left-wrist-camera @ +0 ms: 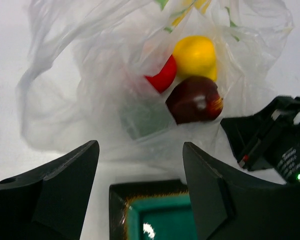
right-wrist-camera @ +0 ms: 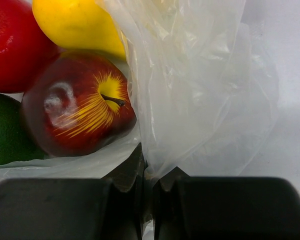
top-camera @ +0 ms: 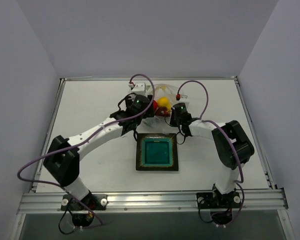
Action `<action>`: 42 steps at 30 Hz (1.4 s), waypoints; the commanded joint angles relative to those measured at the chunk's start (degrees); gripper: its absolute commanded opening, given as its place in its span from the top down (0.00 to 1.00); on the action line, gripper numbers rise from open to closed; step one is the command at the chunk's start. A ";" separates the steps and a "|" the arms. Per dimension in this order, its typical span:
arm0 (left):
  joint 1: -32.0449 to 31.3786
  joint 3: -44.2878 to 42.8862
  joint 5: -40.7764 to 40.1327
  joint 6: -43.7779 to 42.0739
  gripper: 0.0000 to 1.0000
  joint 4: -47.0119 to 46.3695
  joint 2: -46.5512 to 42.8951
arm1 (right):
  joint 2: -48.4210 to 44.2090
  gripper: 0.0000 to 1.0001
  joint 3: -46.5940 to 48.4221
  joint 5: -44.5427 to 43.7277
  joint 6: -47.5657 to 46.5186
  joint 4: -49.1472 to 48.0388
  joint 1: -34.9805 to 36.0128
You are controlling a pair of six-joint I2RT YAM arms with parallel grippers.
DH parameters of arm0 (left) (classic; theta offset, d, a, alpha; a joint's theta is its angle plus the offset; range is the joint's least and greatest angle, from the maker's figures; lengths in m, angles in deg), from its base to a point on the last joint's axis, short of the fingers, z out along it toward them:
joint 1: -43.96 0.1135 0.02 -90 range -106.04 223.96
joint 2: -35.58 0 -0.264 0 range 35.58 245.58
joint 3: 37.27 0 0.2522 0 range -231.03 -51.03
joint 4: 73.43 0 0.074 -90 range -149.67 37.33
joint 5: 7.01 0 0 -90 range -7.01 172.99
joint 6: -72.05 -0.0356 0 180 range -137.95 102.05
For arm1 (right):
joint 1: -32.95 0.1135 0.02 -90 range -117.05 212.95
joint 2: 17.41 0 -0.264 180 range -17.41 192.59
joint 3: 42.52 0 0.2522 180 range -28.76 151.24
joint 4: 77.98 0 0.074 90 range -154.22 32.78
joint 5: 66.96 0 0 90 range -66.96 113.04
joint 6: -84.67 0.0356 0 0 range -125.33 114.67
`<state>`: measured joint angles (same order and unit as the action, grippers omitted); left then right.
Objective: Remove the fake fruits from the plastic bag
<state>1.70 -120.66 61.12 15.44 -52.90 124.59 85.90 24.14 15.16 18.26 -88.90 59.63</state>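
Note:
The plastic bag [top-camera: 162, 91] lies at the back middle of the table, open towards the arms. In it lie the yellow fruit [left-wrist-camera: 194, 55], the bright red fruit [left-wrist-camera: 162, 77], the dark red fruit [left-wrist-camera: 195, 100] and the green fruit [right-wrist-camera: 5, 130], which shows only dimly in the left wrist view. My right gripper [right-wrist-camera: 149, 170] is shut on the bag's near edge [right-wrist-camera: 200, 90], just right of the dark red fruit [right-wrist-camera: 75, 110]. My left gripper [left-wrist-camera: 140, 150] is open and empty, just short of the bag [left-wrist-camera: 80, 95] and above the plate's far edge.
A square teal plate with a dark rim [top-camera: 138, 152] sits in the middle of the table, just in front of the bag; its far corner shows in the left wrist view [left-wrist-camera: 117, 200]. The right arm's wrist [left-wrist-camera: 270, 140] is close on the left gripper's right.

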 commanded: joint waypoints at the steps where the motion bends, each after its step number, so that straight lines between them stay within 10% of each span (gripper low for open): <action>1: 0.25 -10.95 -2.12 -5.69 0.33 4.74 5.63 | -2.14 0.98 -0.52 0.67 -0.22 -1.33 0.13; 15: 5.52 -30.74 -2.31 -9.57 0.35 12.49 28.58 | -3.46 0.98 -1.49 1.38 -0.30 -1.50 -0.57; 23: 8.42 -26.72 0.50 -10.01 0.97 7.48 27.63 | -3.55 0.98 -1.75 1.02 -0.39 -1.42 -1.36; 42: 19.67 -9.39 15.45 -2.10 0.98 -4.65 17.08 | -2.67 0.98 -4.13 -1.61 0.31 -0.45 -6.28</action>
<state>20.57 -130.14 76.40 12.13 -55.00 145.66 85.11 20.78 17.87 18.92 -91.53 55.08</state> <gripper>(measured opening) 0.028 0.021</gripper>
